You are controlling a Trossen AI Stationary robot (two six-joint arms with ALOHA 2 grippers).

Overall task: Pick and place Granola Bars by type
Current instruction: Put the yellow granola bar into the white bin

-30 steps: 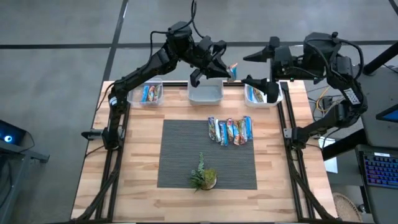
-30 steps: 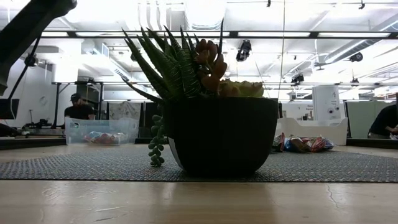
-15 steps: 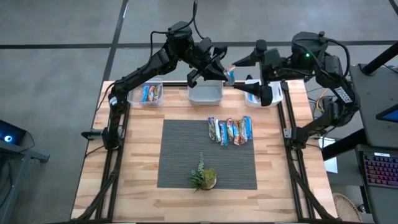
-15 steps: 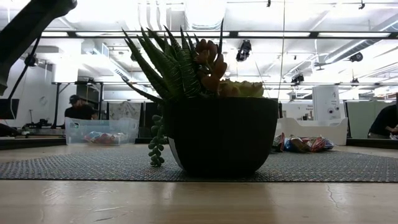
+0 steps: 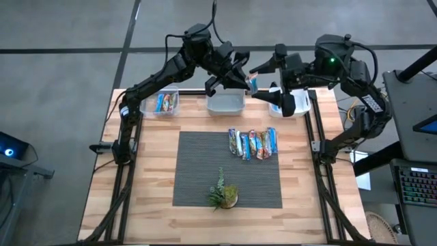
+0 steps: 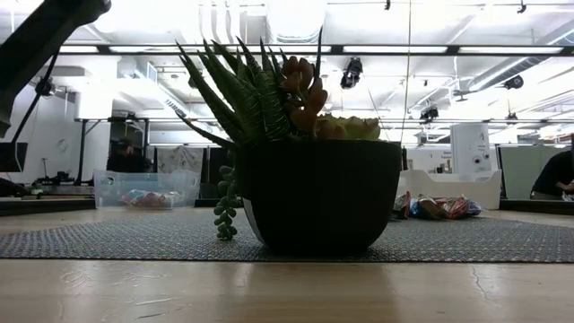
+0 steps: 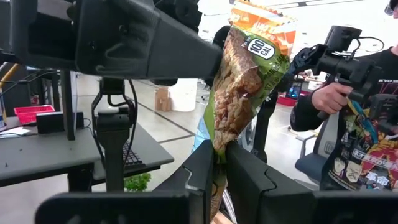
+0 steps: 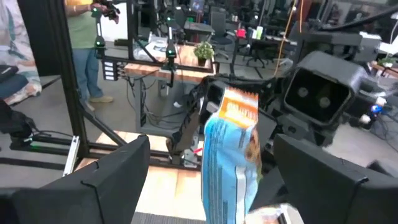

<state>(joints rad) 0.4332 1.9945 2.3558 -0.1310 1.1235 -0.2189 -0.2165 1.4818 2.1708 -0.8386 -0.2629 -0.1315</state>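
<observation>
Left gripper (image 5: 240,73) holds one granola bar (image 5: 253,82) upright by its lower end above the worktop's (image 5: 157,171) back edge, presumably a handover, since the right gripper (image 5: 271,76), jaws wide, brackets it; wrapper blue one face, green-orange the other, glossy.

One slim granola bar in a shiny blue, orange and green wrapper (image 5: 253,82) stands upright, raised at upper centre of the frame. Seven more shiny multicoloured bars (image 5: 253,144) lie side by side in a row at centre, touching one another.
</observation>
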